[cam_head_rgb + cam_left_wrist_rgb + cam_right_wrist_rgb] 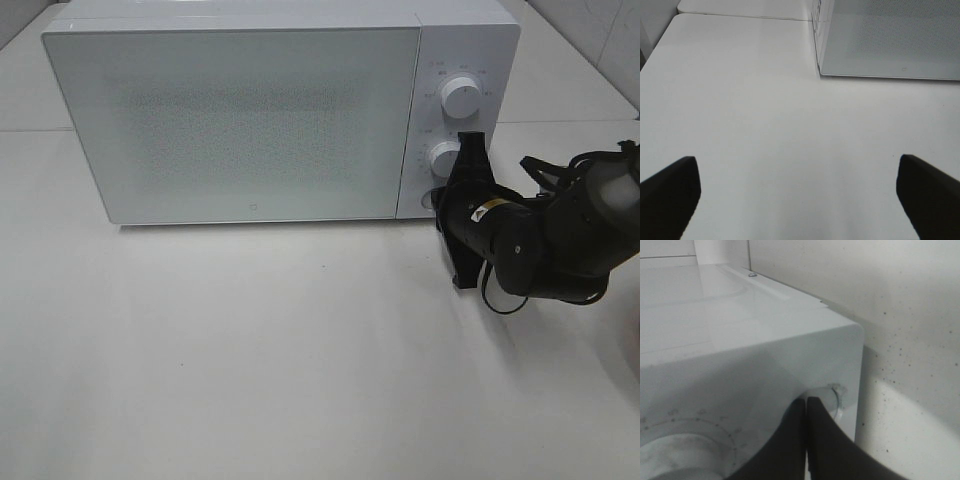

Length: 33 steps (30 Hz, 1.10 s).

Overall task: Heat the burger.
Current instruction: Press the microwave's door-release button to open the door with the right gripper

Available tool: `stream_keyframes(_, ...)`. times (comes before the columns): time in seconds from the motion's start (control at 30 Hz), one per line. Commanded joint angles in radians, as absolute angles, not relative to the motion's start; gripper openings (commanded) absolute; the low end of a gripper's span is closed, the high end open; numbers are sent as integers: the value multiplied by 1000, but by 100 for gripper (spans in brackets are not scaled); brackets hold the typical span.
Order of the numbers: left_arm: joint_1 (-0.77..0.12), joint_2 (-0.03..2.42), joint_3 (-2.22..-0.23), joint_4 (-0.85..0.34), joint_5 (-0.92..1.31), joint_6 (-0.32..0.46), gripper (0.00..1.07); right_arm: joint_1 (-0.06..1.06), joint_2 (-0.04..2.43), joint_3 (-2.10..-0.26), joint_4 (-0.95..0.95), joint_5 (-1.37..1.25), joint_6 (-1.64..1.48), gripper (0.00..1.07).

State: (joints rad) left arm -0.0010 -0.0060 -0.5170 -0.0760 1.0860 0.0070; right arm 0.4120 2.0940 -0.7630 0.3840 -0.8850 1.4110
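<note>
Right gripper (806, 402), jaws pressed together, tips against round button (834, 395) at microwave (480, 40) panel's low corner, below two dials (461, 97). Door (240, 120) shut; burger out of sight. Left gripper (796, 160) spread wide above white table (250, 350). Tiled wall (610, 30) behind.

Burger out of sight in every view. White microwave (240, 120) standing upright, its frosted door fully shut.

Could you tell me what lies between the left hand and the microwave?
Only bare white tabletop separates the left hand from the microwave, as the left wrist view shows.
</note>
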Motion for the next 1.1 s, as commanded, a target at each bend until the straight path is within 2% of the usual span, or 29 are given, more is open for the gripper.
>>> stream_keyframes(0.03, -6, -22, -517, -86, 1069, 0, 100, 386, 2087, -796, 390, -951, 1387, 0)
stream_keyframes(0.67, -6, -22, -517, -86, 1069, 0, 100, 385, 2122, -909, 464, -1139, 1433, 0)
stream_keyframes(1.1, -6, -22, -517, -86, 1069, 0, 100, 388, 2120, -938, 473, -1133, 1414, 0)
